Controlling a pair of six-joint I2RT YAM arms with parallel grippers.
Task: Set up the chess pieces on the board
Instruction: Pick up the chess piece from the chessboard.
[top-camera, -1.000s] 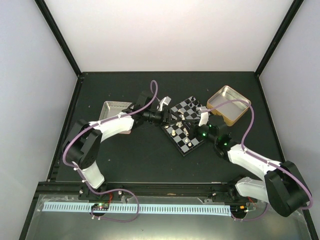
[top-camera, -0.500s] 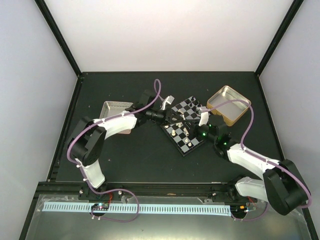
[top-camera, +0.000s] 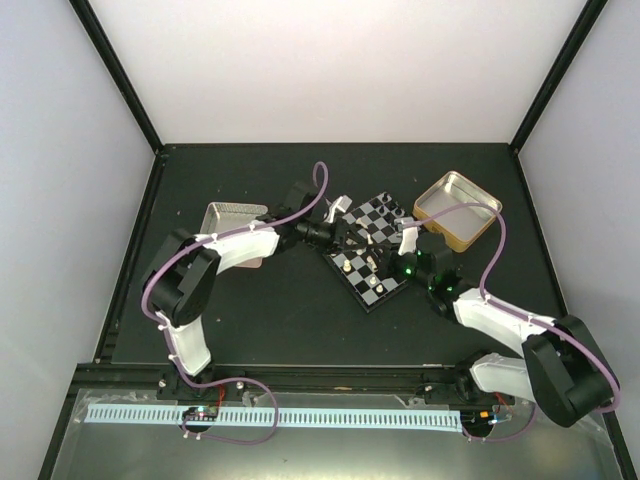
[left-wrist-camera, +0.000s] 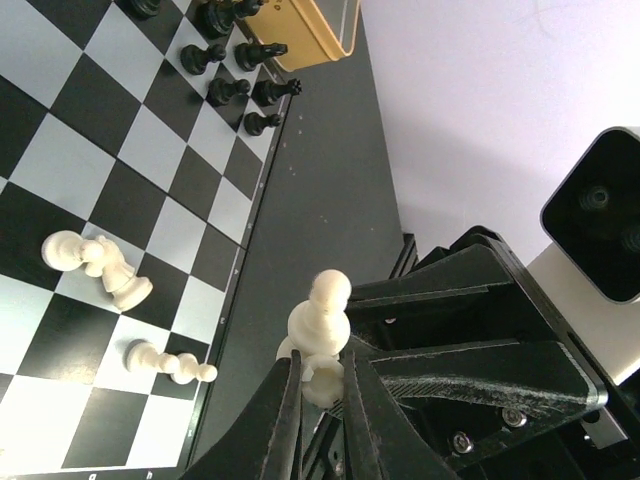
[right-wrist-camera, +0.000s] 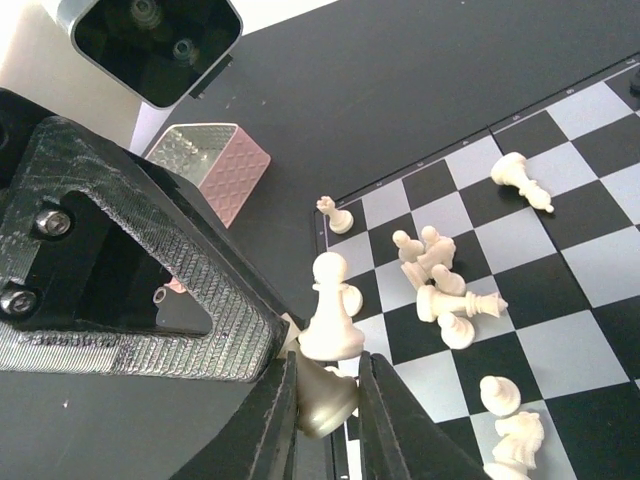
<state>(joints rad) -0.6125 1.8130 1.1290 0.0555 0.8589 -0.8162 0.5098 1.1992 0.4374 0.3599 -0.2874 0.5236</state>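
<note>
The board lies tilted at mid-table. Black pieces stand along its far edge. Several cream-white pieces lie toppled on its squares, and two more show in the left wrist view. My left gripper is shut on a white pawn whose head sticks out past the fingertips. My right gripper is shut on a cream-white piece. Another white pawn shows just above that piece. The two grippers' tips nearly touch over the board's near-left part.
A silver tin stands left of the board, behind the left arm. A gold tin stands at the board's far right corner. Black frame rails border the dark table.
The left gripper has moved only slightly right with its pawn, still over the board and close to the right gripper. The right arm has barely moved.
</note>
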